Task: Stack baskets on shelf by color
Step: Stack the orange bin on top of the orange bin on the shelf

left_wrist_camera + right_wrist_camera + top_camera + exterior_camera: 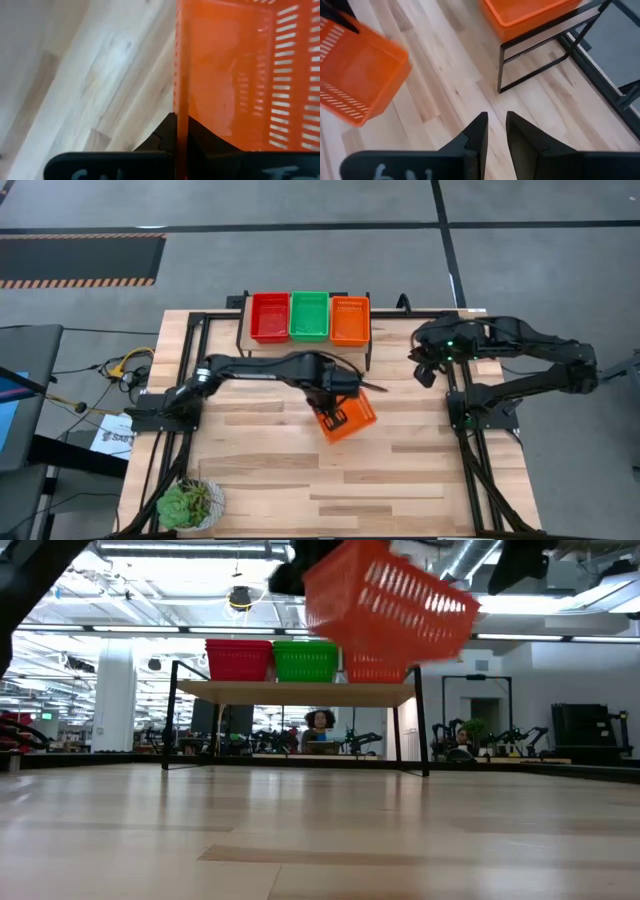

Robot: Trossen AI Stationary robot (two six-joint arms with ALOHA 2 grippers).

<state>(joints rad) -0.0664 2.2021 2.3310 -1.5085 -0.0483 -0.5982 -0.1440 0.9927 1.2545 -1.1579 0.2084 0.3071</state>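
While gripping an orange basket (347,420) (tilted, airborne), left claw (335,402) shows no legible label.

Shelf (306,345) at upper centre of high view fully occupied: red stack (269,317), green stack (309,315), orange stack (349,320) set side by side, touching. Approach from above left open.

Centre of table (260,470) blocked by left arm and tilted orange basket (347,418) lifted off wood.

Lower half of table bare; potted plant (190,503) at lower left corner.

Right gripper (426,372) parked beside shelf's right legs, fingers slightly parted.
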